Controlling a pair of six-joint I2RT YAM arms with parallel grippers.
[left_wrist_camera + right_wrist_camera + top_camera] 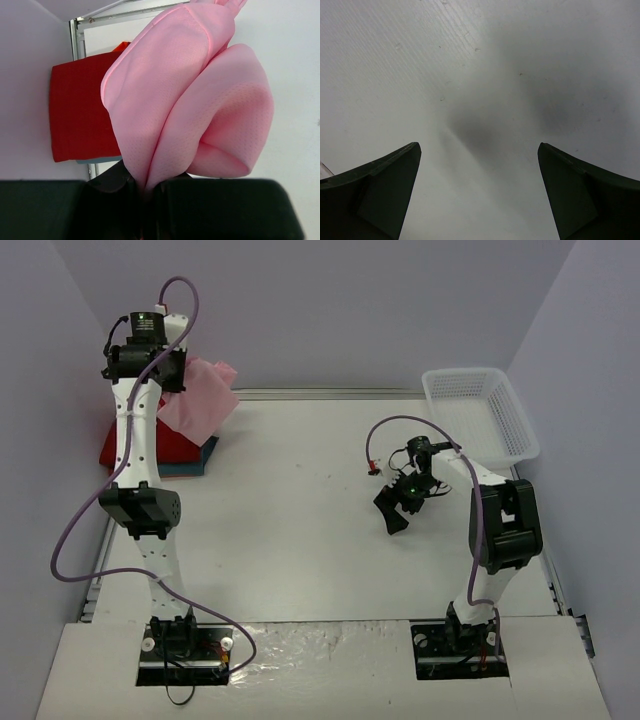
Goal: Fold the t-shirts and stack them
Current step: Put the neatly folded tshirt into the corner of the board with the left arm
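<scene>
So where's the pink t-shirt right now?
Top view, far left: the pink t-shirt hangs bunched from the shut left gripper, over the red t-shirt lying on the blue t-shirt.

Right claw (pixel 478 146), fingers wide apart, over pale tabletop (pixel 470 45) with soft grey shadow (pixel 485 130).

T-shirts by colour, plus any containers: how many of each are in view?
Pink t-shirt: 1
Red t-shirt: 1
Teal-blue t-shirt: 1
White mesh basket: 1
Total: 4
</scene>
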